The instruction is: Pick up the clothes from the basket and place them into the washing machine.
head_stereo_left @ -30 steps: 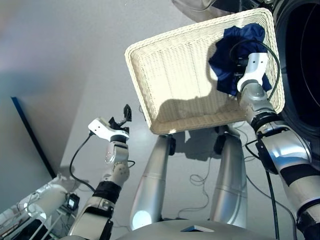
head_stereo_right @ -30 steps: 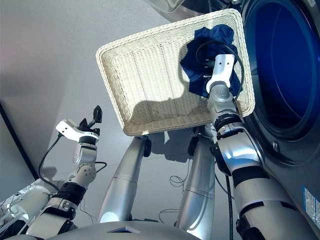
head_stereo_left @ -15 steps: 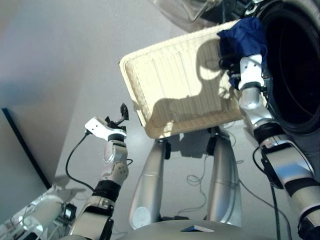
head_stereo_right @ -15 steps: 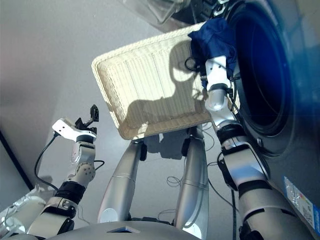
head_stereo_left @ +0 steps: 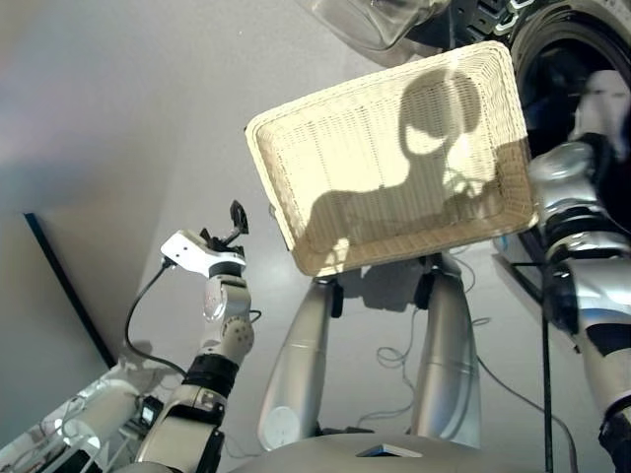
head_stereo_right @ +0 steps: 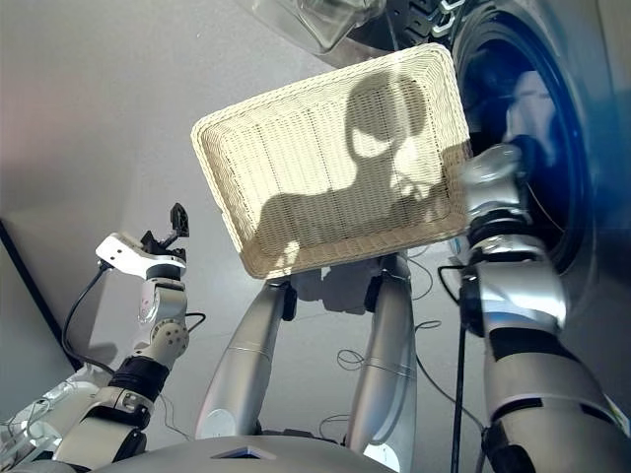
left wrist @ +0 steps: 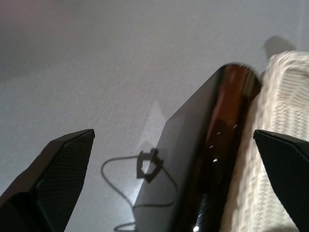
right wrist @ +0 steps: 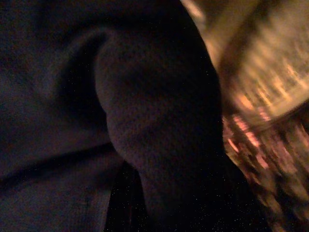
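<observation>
From the head camera, the basket [head_stereo_left: 394,158] sits tilted in front of the robot and shows only bare wicker crossed by the robot's shadow; no garment lies in it. The washing machine [head_stereo_right: 537,148] stands just beside the basket's right edge, its round drum open and dark, and the clear glass door [head_stereo_left: 380,20] swings out above the basket. The right arm reaches past the basket rim into the drum opening, where the right end effector's pale housing shows but its fingers cannot be seen from here. The left end effector [head_stereo_left: 235,219] hangs low and well apart from the basket, over the grey floor [head_stereo_left: 118,108], holding nothing.

In the left wrist view, the two black fingers [left wrist: 53,164] stand wide apart with nothing between them; past them lie the floor, a loose cable [left wrist: 152,166], a glossy dark curved surface I cannot identify, and the basket's woven edge.

In the right wrist view, dark folded cloth [right wrist: 96,111] fills nearly everything, with the perforated metal drum wall [right wrist: 260,111] beside it. The fingers are covered, so I cannot tell whether this end effector is gripping the cloth or has let go.

Judging from this, the task looks nearly finished: the basket is cleared, and the cloth in front of the right wrist is already inside the drum. What seems left is letting it go, if it is held, and drawing the arm out.
</observation>
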Available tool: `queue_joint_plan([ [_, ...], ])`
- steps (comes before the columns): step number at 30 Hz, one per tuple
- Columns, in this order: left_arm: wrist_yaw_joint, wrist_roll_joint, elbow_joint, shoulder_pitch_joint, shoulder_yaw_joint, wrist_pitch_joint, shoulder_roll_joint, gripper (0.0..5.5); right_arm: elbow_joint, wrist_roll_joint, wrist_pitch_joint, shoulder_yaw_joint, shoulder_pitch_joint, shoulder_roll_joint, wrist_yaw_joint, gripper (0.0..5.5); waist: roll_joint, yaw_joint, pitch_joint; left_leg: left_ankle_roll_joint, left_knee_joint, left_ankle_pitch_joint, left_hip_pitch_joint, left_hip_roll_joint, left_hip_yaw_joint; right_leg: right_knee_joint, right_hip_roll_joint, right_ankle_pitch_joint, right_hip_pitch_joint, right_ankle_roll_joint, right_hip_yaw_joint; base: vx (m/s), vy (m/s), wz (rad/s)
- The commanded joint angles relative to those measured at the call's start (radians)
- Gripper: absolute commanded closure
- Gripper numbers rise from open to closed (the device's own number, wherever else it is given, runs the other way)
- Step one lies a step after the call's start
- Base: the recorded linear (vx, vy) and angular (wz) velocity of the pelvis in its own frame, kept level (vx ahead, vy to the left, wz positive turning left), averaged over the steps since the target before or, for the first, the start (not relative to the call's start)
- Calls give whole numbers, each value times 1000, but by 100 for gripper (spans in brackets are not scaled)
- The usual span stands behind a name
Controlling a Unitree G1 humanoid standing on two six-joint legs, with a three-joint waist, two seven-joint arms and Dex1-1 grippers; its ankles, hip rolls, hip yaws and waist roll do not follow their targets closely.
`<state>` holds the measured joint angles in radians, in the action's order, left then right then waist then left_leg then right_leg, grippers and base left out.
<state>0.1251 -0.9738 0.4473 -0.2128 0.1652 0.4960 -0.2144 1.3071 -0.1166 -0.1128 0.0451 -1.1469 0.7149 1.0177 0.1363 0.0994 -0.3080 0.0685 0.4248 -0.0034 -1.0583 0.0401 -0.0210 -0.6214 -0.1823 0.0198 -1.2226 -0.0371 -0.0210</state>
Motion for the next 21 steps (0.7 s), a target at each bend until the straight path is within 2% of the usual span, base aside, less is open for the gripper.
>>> queue_joint_plan([
  [1, -1, -39, -38, 95, 3, 25, -39, 0, -33, -108, -38, -55, -13, 103, 84, 550, 51, -15, 58, -29, 110, -24, -69, 20, -20, -40, 42, -79, -51, -57, -6, 0, 0, 0],
  [4, 3, -44, -55, 107, 10, 19, -46, 0, -43, -134, -42, -80, -40, 127, 82, 550, 58, -18, 49, -28, 151, -29, -98, 25, -14, -79, 41, -81, -79, -59, 5, 0, 0, 0],
  [5, 2, -36, -60, 109, 12, 18, -49, 0, -60, -132, -44, -100, -47, 113, 36, 550, 58, -15, 46, -27, 155, -28, -99, 24, -12, -80, 37, -83, -79, -58, 8, 0, 0, 0],
  [6, 1, -32, -62, 107, 2, 17, -49, 0, -69, -139, -47, -121, -50, 112, -4, 32, 56, -21, 40, -26, 159, -28, -98, 22, -8, -80, 37, -87, -73, -58, 9, 0, 0, 0],
  [7, -3, -26, -67, 100, 2, 18, -52, 0, -89, -144, -66, -140, -55, 99, -39, 0, 54, -24, 35, -24, 157, -27, -96, 20, -7, -74, 35, -90, -66, -58, 8, 0, 0, 0],
  [9, -6, -18, -66, 94, -7, 19, -59, 0, -124, -194, -116, -164, -29, 68, -149, 0, 45, -31, 27, -22, 159, -26, -93, 17, -5, -67, 37, -97, -57, -57, 7, 0, 0, 0],
  [11, -20, -24, -77, 97, -25, 20, -62, 0, -203, -308, -222, -154, 35, 14, -299, 0, 38, -40, 18, -22, 168, -25, -91, 17, -3, -69, 39, -101, -47, -56, 1, 0, 0, 0],
  [13, -25, -23, -73, 98, -29, 16, -75, 0, -173, -314, -206, -151, 53, 20, -304, 0, 33, -42, 20, -21, 174, -27, -89, 19, -6, -72, 40, -98, -41, -55, -1, 0, 0, 0],
  [14, -40, -36, -76, 101, -37, 19, -78, 0, -184, -385, -257, -153, 76, -37, -419, 0, 31, -42, 17, -19, 178, -25, -87, 17, -7, -72, 40, -102, -33, -55, -5, 0, 0, 0],
  [17, -66, -43, -62, 97, -57, 5, -88, 0, -190, -495, -283, -190, 109, -75, -598, 0, 15, -45, 13, -14, 172, -21, -75, 11, -8, -54, 36, -108, -4, -54, -15, 0, 0, 0],
  [19, -86, -37, -39, 97, -65, -11, -89, 0, -182, -467, -265, -252, 137, -92, -706, 0, 5, -43, 13, -12, 156, -13, -60, 7, -9, -36, 35, -113, 18, -52, -22, 0, 0, 0],
  [21, -110, -45, -15, 93, -73, -19, -82, 0, -183, -479, -262, -281, 145, -121, -751, 0, -2, -43, 12, -11, 150, -10, -46, 6, -10, -20, 35, -117, 36, -51, -28, 0, 0, 0],
])
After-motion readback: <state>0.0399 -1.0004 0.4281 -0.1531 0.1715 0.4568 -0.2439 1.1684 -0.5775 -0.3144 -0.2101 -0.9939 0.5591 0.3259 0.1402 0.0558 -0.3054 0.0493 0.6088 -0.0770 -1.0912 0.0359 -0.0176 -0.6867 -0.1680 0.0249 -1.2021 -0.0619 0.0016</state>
